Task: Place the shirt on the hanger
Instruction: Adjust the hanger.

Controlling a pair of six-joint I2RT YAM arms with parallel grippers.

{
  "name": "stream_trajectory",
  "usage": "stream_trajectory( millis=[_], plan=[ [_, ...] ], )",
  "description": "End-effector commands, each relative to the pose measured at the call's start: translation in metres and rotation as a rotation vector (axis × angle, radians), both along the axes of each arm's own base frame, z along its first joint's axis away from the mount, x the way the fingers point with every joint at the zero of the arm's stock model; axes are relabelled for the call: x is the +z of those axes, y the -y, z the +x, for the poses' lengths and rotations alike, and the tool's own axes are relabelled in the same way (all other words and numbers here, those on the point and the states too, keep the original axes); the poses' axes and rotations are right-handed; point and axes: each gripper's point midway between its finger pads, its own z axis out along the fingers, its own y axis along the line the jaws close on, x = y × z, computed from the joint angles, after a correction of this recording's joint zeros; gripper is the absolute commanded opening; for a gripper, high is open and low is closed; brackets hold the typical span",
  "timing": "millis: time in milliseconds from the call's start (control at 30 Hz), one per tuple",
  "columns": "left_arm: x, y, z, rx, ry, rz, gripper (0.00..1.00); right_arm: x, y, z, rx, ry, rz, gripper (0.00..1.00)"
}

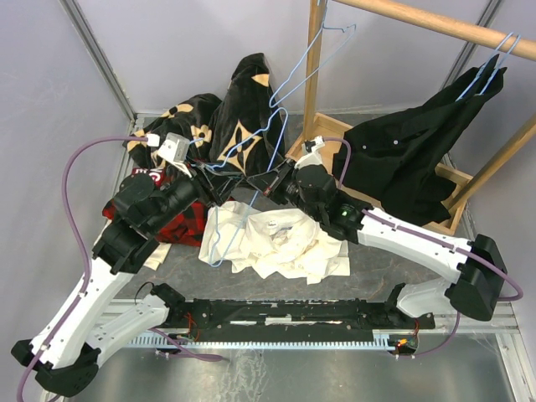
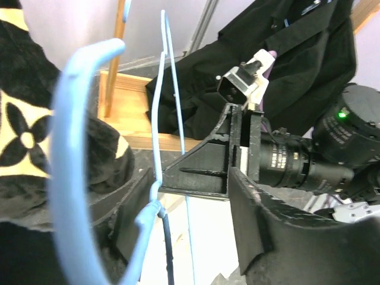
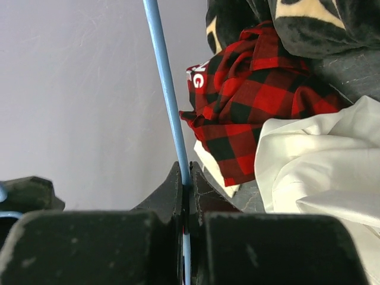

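The light-blue wire hanger point(image 1: 274, 102) stands nearly upright above the table, hook at the left, its lower part over the white shirt point(image 1: 285, 243). The shirt lies crumpled on the table. My right gripper point(image 1: 266, 179) is shut on the hanger's wire, which shows clamped between its tips in the right wrist view point(image 3: 185, 178). My left gripper point(image 1: 219, 184) is open. In the left wrist view point(image 2: 196, 231) its jaws stand wide apart, with the hanger's twisted neck point(image 2: 155, 205) between them near the left finger. The shirt also shows in the right wrist view point(image 3: 320, 160).
A red-and-black plaid shirt point(image 1: 180, 222) lies left of the white shirt. A black garment with tan flowers point(image 1: 239, 109) is heaped at the back. A wooden rack point(image 1: 419, 17) at the back right carries a black shirt point(image 1: 410, 151) on another hanger.
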Motion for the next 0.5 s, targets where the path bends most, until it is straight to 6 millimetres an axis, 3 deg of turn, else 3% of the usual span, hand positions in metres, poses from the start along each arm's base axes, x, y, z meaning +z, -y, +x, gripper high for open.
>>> stream_trajectory(
  millis=[0, 100, 167, 467],
  plan=[
    [0.022, 0.004, -0.015, -0.073, 0.083, -0.056, 0.67, 0.043, 0.0, -0.014, 0.055, 0.075, 0.103, 0.0],
    [0.029, 0.002, -0.025, -0.1, 0.135, -0.046, 0.79, 0.047, 0.006, -0.018, 0.054, 0.08, 0.113, 0.0],
    [0.034, -0.001, -0.031, -0.105, 0.165, -0.046, 0.82, 0.049, 0.011, -0.019, 0.047, 0.085, 0.11, 0.0],
    [0.048, -0.02, -0.038, -0.042, 0.215, -0.017, 0.82, 0.055, 0.027, -0.029, 0.052, 0.119, 0.071, 0.0]
  ],
)
